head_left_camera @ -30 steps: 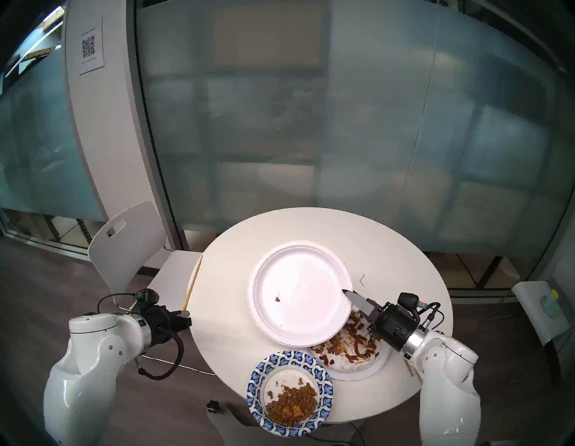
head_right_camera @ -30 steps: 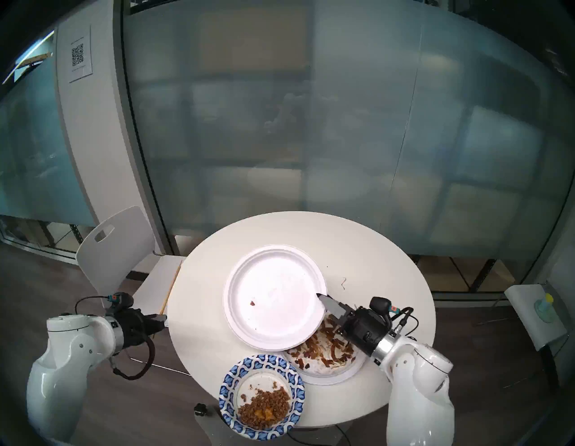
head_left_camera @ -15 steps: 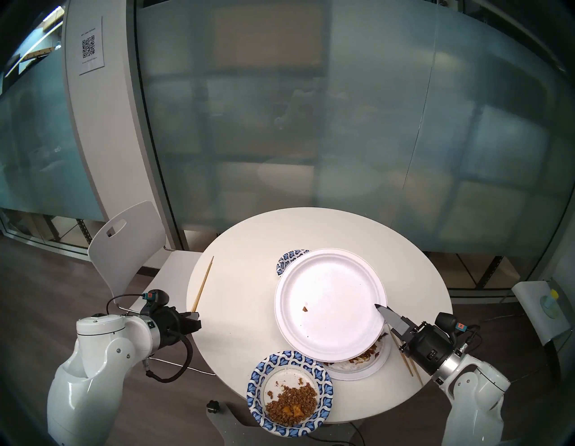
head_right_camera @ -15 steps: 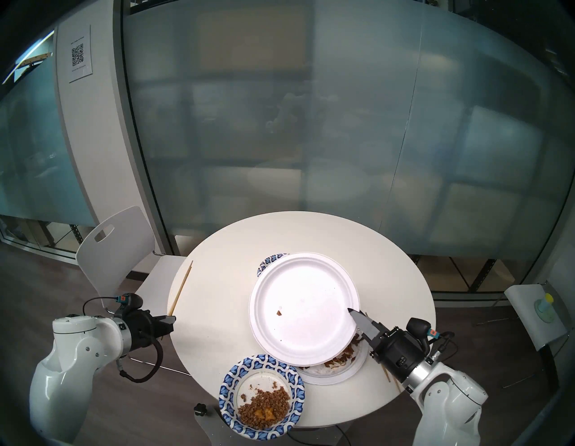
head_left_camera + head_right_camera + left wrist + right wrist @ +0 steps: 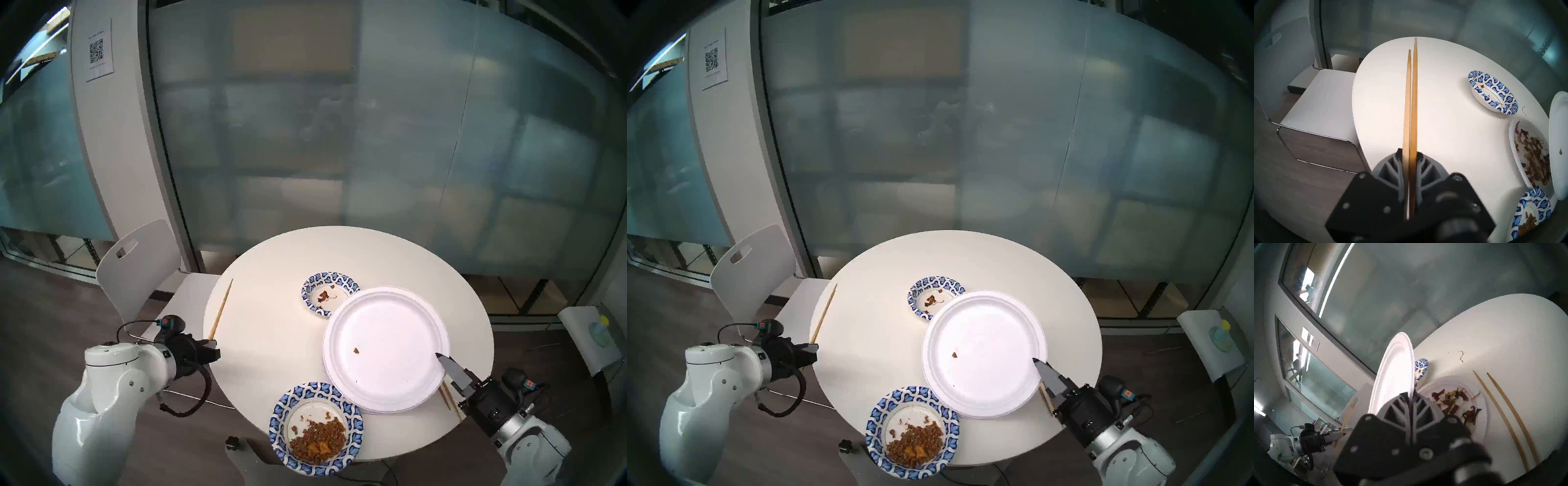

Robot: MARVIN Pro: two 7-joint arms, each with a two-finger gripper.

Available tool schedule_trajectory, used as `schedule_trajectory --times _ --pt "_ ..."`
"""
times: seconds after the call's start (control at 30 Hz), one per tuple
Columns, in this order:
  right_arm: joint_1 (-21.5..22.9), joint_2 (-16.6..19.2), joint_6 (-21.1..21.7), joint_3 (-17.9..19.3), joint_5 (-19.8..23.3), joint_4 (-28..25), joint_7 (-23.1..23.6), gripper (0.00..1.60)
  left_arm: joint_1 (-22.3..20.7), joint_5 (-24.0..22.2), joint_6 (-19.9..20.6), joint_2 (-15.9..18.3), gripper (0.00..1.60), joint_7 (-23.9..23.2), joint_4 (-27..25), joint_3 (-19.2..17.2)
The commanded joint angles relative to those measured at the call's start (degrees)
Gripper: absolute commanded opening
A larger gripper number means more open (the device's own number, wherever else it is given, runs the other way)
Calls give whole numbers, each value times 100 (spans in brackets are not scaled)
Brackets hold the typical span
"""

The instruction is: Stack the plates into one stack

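Note:
My right gripper is shut on the right rim of a large white plate. That plate hangs over a second white plate strewn with brown scraps; from the head only its front rim shows. A small blue-patterned plate sits behind them. Another blue-patterned plate, with brown food, overhangs the table's front edge. My left gripper is shut on a pair of chopsticks over the table's left edge.
A second pair of chopsticks lies on the round white table, right of the white plates. A food strand lies farther back. A white chair stands at the left, a small stand at the right.
My right gripper carried the white plate rightward and toward me, over the scrap-strewn plate, uncovering the far blue-patterned plate. The left arm with the chopsticks shifted slightly right, then held still.

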Motion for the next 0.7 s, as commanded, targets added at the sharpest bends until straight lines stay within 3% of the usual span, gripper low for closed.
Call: schedule_trajectory --times 0.0,0.47,0.67 --pt "81 -219 -240 138 184 221 14 0 70 -5 -10 -50 0 19 -236 31" --pt "437 -38 -364 274 433 810 -105 0 107 1 1 -58 0 72 -301 -31" --pt "578 62 -271 181 276 983 -196 0 108 2 4 -57 0 65 -291 -33"
